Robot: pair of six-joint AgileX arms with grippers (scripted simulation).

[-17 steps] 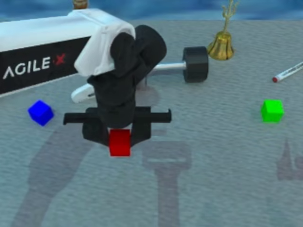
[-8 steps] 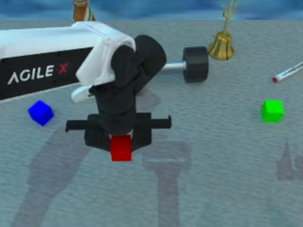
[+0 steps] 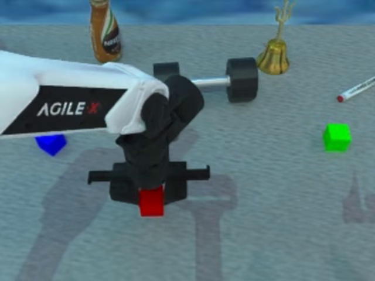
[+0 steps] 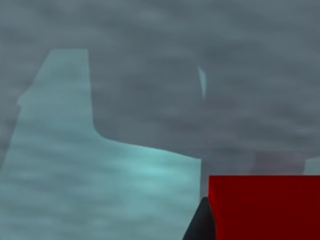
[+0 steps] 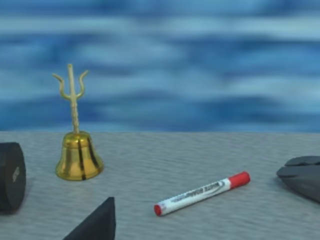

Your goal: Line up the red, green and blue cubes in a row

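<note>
Across the table [image 3: 281,234] my left arm [image 3: 70,108] reaches from the top view's left side toward the middle, its gripper [image 3: 151,196] pointing down with the jaws closed on the red cube [image 3: 152,203], which the left wrist view shows gripped low in the frame above the table's shadowed surface. I judge this to be the carrying step for the first cube; whether it already touches the surface I cannot tell. My right arm is parked out of the top view, and its fingers' state I cannot tell. Farther back lie a dumbbell [image 3: 234,80], a bottle [image 3: 105,32] and a bell [image 3: 273,55]. At the right sits the green cube [image 3: 337,137]; the blue cube [image 3: 51,143] peeks from under my left arm. Next I would need to set red down squarely, leaving room either side for the others.
</note>
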